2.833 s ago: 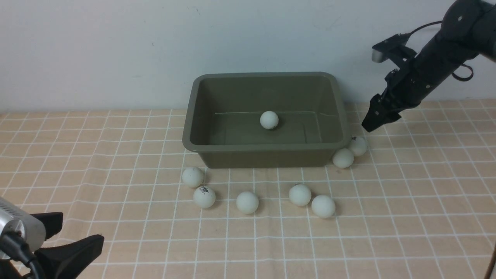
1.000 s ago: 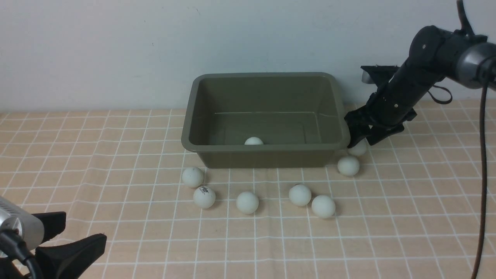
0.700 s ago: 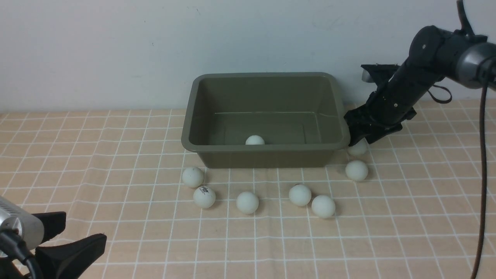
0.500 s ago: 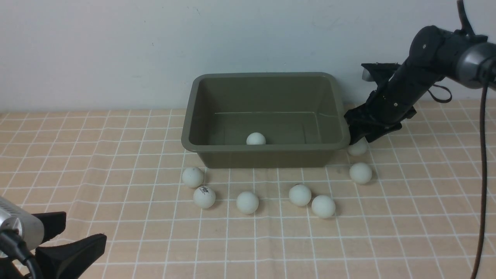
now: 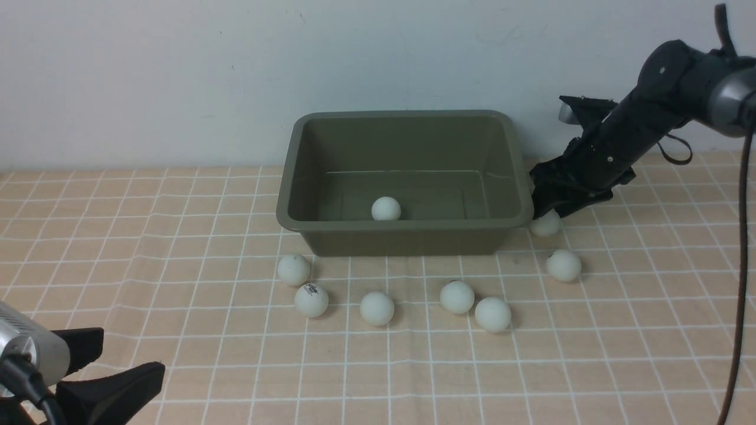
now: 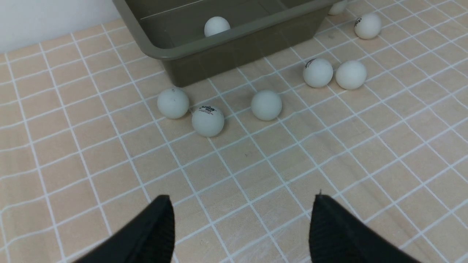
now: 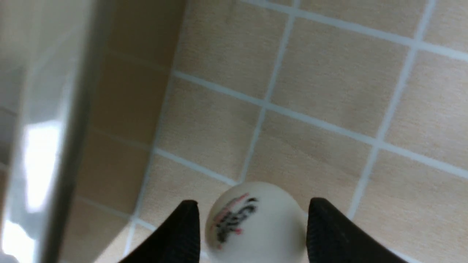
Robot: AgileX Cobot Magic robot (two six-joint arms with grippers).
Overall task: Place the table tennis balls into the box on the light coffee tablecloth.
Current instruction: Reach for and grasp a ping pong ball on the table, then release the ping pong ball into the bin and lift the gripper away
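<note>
The gripped ball sits on the light coffee tablecloth at about 4 o'clock from the box, just beside its near right corner. The right gripper has its jaws closed in on it, one black finger pressed against each side, with red and black print on the ball facing the wrist camera. The right arm slants down to it from 2 o'clock. From the front it cannot be told whether this ball is lifted clear of the cloth.

At 5 o'clock from it, apart from it and from the box, lies a loose ball with a small dark mark.

The box stands at the 12 o'clock edge of the cloth, near the white wall. One ball inside rests on the floor toward the near wall, a little left of the middle.

Along the box's 6 o'clock side five more balls lie in a loose row. Two sit close together at 7 o'clock, one alone at 6 o'clock, and a pair nearly touching at 5 o'clock.

The left gripper hangs low at the 7 o'clock corner of the scene, well apart from every ball, its jaws spread wide over bare cloth and holding nothing.
</note>
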